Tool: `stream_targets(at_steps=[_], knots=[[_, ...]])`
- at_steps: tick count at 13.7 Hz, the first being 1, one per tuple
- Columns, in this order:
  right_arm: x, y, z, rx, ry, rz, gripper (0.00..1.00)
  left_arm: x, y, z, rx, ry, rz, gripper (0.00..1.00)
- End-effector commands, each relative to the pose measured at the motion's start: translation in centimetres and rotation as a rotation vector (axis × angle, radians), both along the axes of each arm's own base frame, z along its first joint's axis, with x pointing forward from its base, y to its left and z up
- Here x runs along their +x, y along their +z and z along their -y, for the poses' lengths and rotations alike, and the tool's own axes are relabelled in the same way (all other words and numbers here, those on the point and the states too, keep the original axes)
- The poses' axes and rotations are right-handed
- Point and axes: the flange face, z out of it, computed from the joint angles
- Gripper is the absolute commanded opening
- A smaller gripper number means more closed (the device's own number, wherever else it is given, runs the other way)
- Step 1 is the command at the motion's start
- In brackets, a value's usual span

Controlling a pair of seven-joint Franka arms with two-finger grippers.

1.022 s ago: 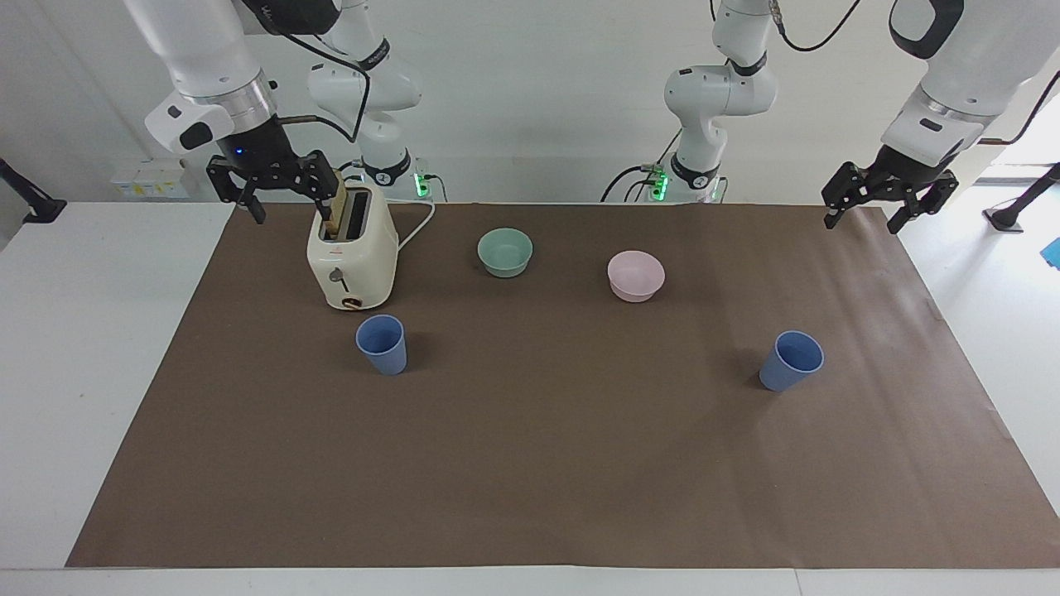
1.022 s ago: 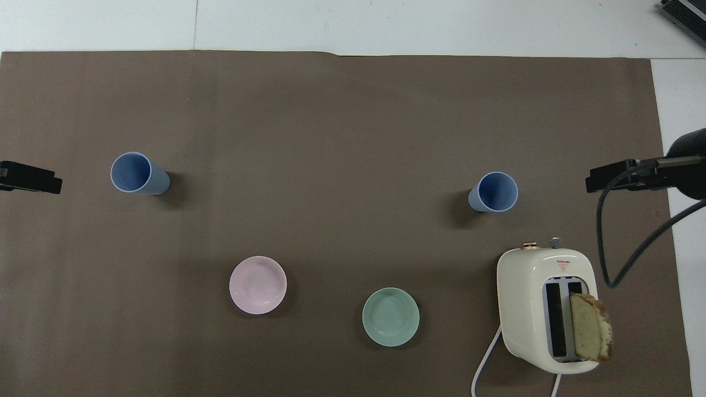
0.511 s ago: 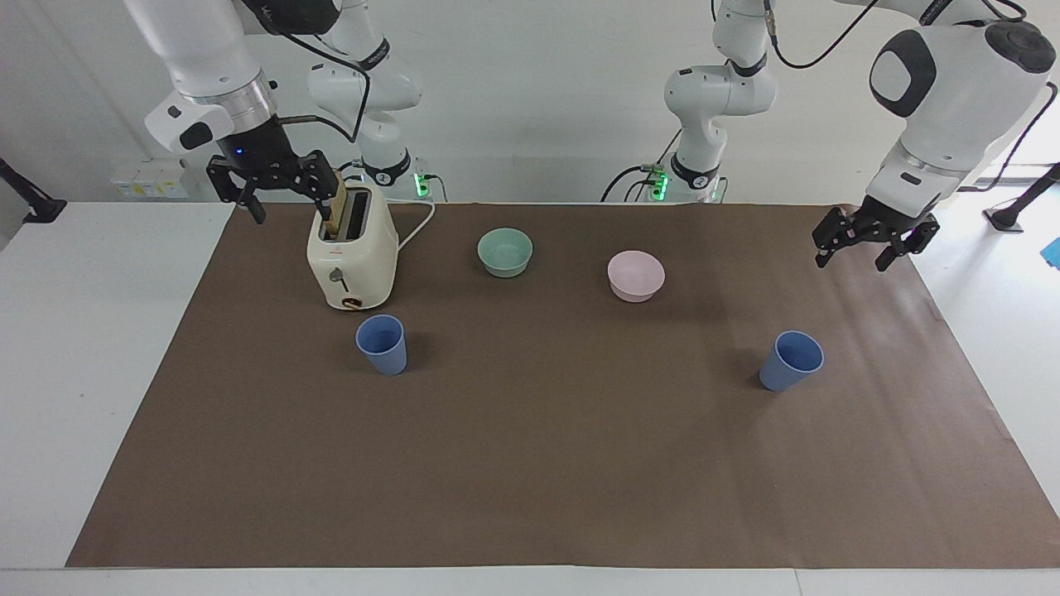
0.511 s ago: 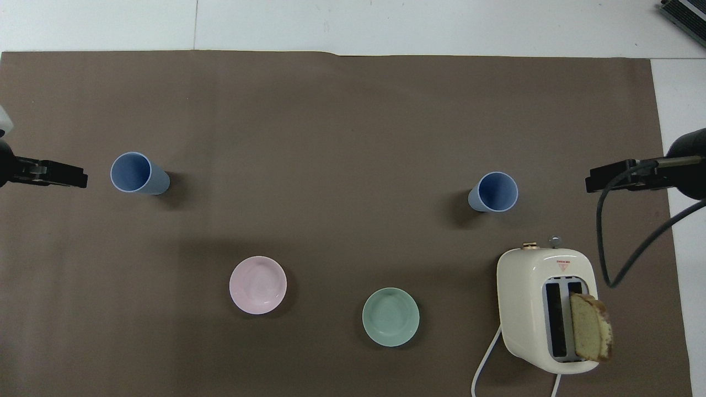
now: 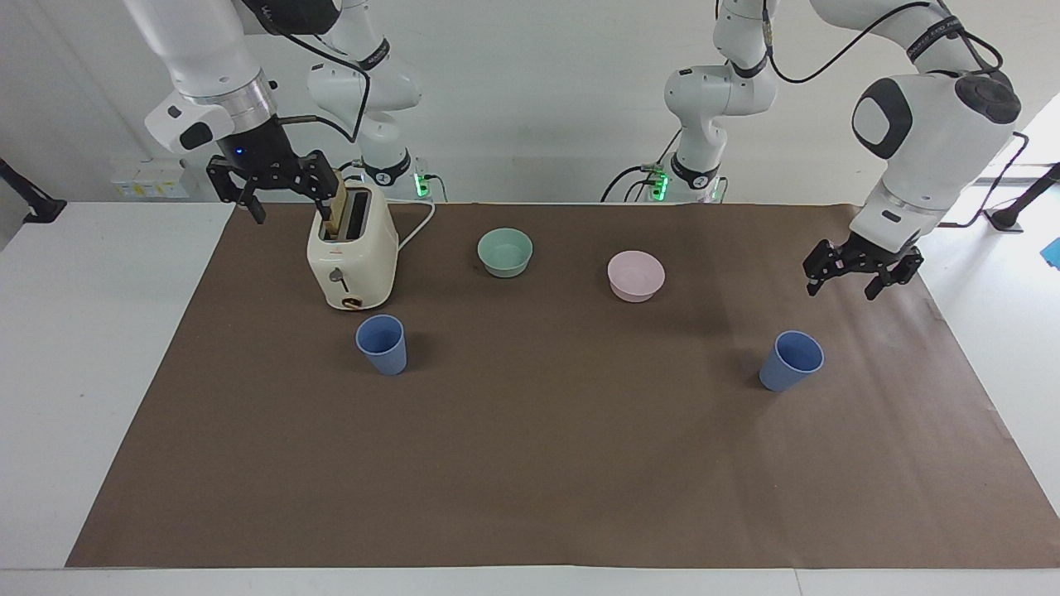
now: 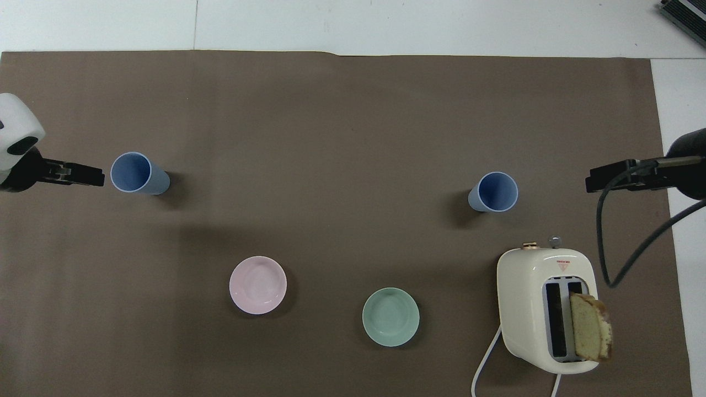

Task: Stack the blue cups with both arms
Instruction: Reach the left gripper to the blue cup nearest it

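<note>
Two blue cups stand upright on the brown mat. One cup (image 5: 382,344) (image 6: 493,191) is just farther from the robots than the toaster. The other cup (image 5: 792,361) (image 6: 135,172) is toward the left arm's end. My left gripper (image 5: 845,285) (image 6: 91,175) is open and empty. It hangs well above the mat beside that cup, not touching it. My right gripper (image 5: 290,205) (image 6: 598,181) is open and empty. It waits in the air by the top of the toaster.
A cream toaster (image 5: 352,257) (image 6: 543,309) holds a slice of toast (image 5: 335,203) (image 6: 590,328) at the right arm's end. A mint-green bowl (image 5: 505,251) (image 6: 390,317) and a pink bowl (image 5: 636,275) (image 6: 257,285) sit nearer to the robots than the cups.
My left gripper has come down and moved in toward the cup at its end of the table. The right arm and both cups have not moved.
</note>
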Motion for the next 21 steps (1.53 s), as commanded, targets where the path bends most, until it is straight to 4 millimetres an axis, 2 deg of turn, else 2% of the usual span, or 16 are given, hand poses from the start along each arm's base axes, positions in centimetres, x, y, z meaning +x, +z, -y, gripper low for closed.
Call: stream_targets(at_steps=[1,4,6,8,14,16,17,19,21], knots=[[0.0,-0.1,0.1,0.007,-0.011,-0.007,1.0,0.9,-2.9,-0.4,-0.014,-0.013,0.017,1.0],[-0.1,-0.1,0.3,0.005,-0.016,-0.01,1.0,1.6,-5.8,-0.8,-0.018,-0.01,0.032,1.0],[0.0,-0.1,1.5,0.005,-0.037,-0.01,1.0,2.2,-7.3,-1.3,-0.019,-0.02,0.043,1.0],[0.0,-0.1,1.4,0.005,-0.034,-0.01,1.0,2.4,-8.7,-1.2,-0.027,-0.013,0.038,1.0],[0.0,-0.1,1.4,0.005,-0.034,-0.008,1.0,1.5,-10.9,-1.1,-0.037,-0.002,0.023,1.0],[0.0,-0.1,1.4,0.005,-0.034,-0.008,1.0,1.5,-11.0,-0.8,-0.044,0.001,0.02,0.97],[0.0,-0.1,1.4,0.005,-0.034,-0.008,1.0,1.5,-11.0,-0.7,-0.045,0.002,0.019,0.84],[0.0,-0.1,1.4,0.005,-0.036,-0.008,1.0,1.5,-10.9,-0.5,-0.045,-0.004,0.019,0.4],[0.0,-0.1,1.4,0.005,-0.034,-0.008,1.0,1.6,-10.9,-0.4,-0.046,0.003,0.015,0.08]])
